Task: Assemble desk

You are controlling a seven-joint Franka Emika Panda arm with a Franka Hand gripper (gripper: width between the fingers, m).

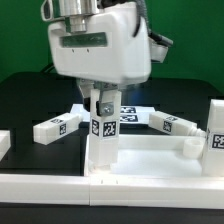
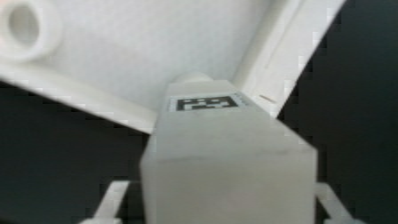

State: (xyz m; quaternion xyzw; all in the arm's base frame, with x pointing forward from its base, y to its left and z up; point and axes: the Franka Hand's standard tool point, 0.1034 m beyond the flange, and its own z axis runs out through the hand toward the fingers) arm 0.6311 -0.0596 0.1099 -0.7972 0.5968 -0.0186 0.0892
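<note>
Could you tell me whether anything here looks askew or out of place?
Nothing stands out. The gripper holds one leg upright at the desk panel, and other legs lie loose on the black table behind it.

wrist view, the leg looms soft and blurred up close, its tag unreadable. the panel runs off the frame. exterior view, a tagged white piece is cropped at the exterior view's right edge.

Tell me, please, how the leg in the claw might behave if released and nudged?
The leg looks like rigid plastic, unlikely to flex. Tall and narrow, it may tip easily on end. Flat square sides make rolling unlikely.
</note>
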